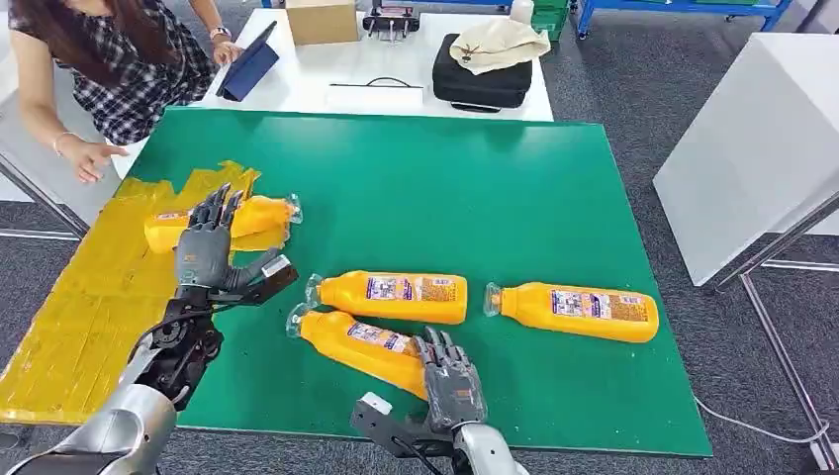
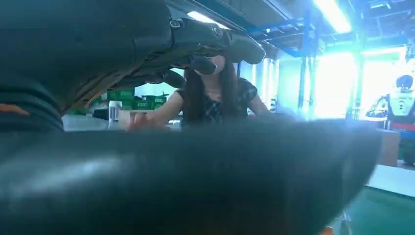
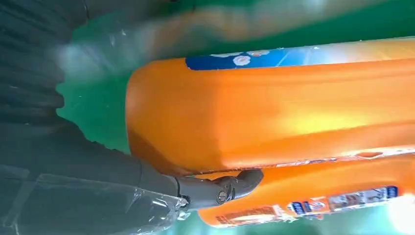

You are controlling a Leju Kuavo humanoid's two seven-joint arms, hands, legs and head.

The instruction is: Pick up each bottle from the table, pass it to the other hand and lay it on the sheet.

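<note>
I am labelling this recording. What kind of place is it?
Probably a workshop or lab hall: blue metal racks and green crates at the back, grey carpet floor, and a work table under a green mat.

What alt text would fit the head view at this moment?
The robot's right hand reaches onto the nearest of three orange bottles lying on the green table. Its left hand hovers open beside a fourth bottle lying on the yellow sheet, while a person stands at the far left corner.
</note>
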